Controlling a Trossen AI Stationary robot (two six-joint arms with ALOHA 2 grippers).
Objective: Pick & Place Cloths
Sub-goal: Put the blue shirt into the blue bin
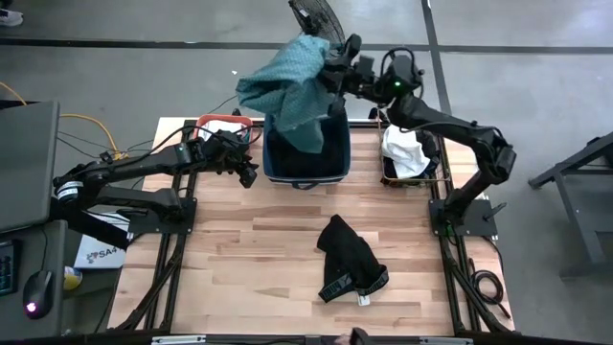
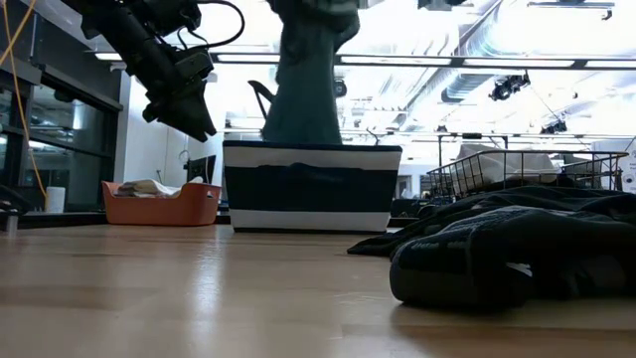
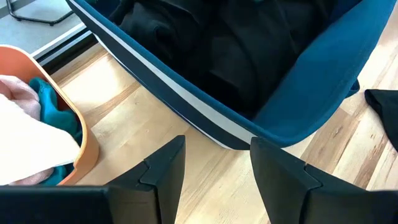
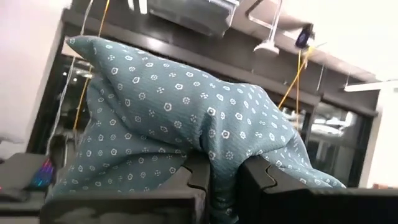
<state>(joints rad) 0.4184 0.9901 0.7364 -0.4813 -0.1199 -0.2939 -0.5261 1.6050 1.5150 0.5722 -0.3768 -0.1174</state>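
A large teal-green patterned cloth (image 1: 287, 86) hangs over the navy tub (image 1: 330, 168) at the table's far edge, with my right gripper (image 1: 337, 75) shut on it. Its lower end (image 2: 298, 124) reaches down to the tub's rim. Black cloths (image 3: 205, 43) lie inside the tub. Another black cloth (image 1: 350, 259) lies flat on the table's near right. My left gripper (image 1: 247, 172) hovers open above the table, just left of the tub, between it and the orange basin (image 1: 225, 125). My right gripper pinches a bunched fold of the teal cloth (image 4: 221, 168) between its two fingers. The fingers come from the table's right, slanting a little upward. The cloth drapes over the fingers and hangs slack below them above the tub; whether its lower end touches the tub's contents cannot be told.
The orange basin (image 3: 87, 149) holds pink, white and teal cloths. A wire basket (image 1: 412, 158) with a white cloth stands right of the tub. A fan (image 1: 316, 17) stands beyond the table's far edge. Bare wood lies at the table's near left.
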